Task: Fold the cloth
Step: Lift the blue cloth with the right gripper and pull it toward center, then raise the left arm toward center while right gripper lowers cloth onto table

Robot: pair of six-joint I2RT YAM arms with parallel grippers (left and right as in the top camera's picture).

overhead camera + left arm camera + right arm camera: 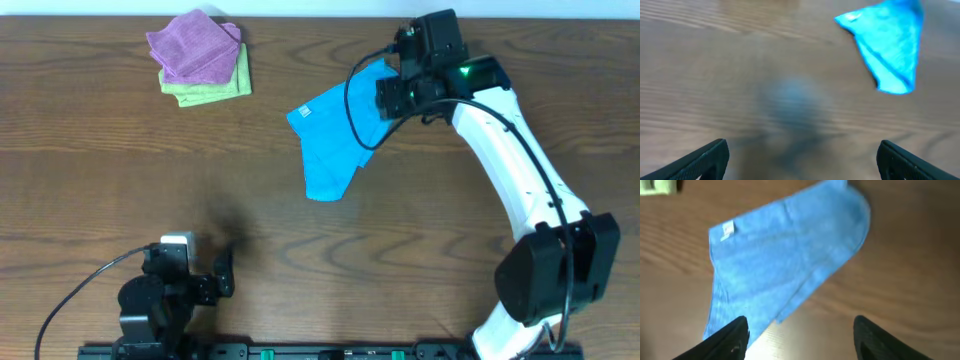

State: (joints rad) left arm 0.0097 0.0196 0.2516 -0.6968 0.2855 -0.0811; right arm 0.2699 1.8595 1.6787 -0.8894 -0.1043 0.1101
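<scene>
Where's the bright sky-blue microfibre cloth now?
Overhead: the sky-blue cloth lies right of centre, partly beneath the right gripper, well right of the purple cloth.

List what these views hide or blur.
- Overhead: the right arm covers the blue cloth's upper-right corner.
- Overhead: the purple cloth covers most of the green cloth.
- Left wrist: blur makes the white tag illegible.
- Right wrist: the bottom edge cuts off the right end effector.
</scene>
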